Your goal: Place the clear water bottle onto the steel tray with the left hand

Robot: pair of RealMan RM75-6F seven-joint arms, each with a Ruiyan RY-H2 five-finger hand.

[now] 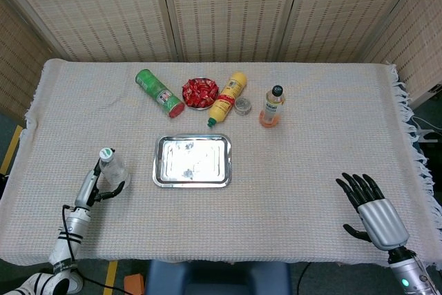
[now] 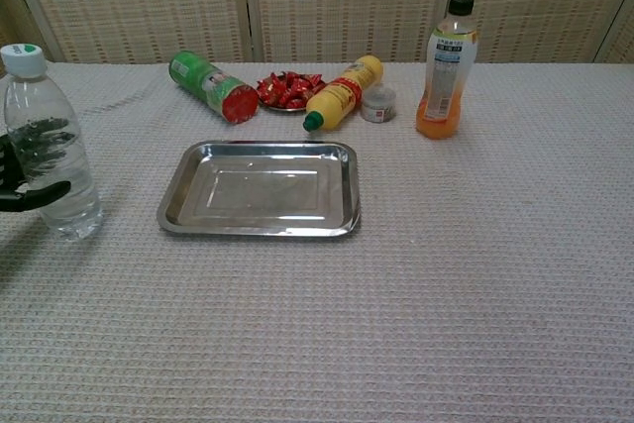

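The clear water bottle with a white-and-green cap stands upright on the cloth near the table's left front, left of the steel tray. My left hand wraps the bottle from its left side: the dark fingers show through the plastic behind it and the thumb crosses its front. The tray lies flat with nothing on it. My right hand hovers open at the front right, fingers spread, far from everything; the chest view does not show it.
Behind the tray lie a green can on its side, a bowl of red sweets, a yellow squeeze bottle on its side and a small jar. An orange drink bottle stands upright.
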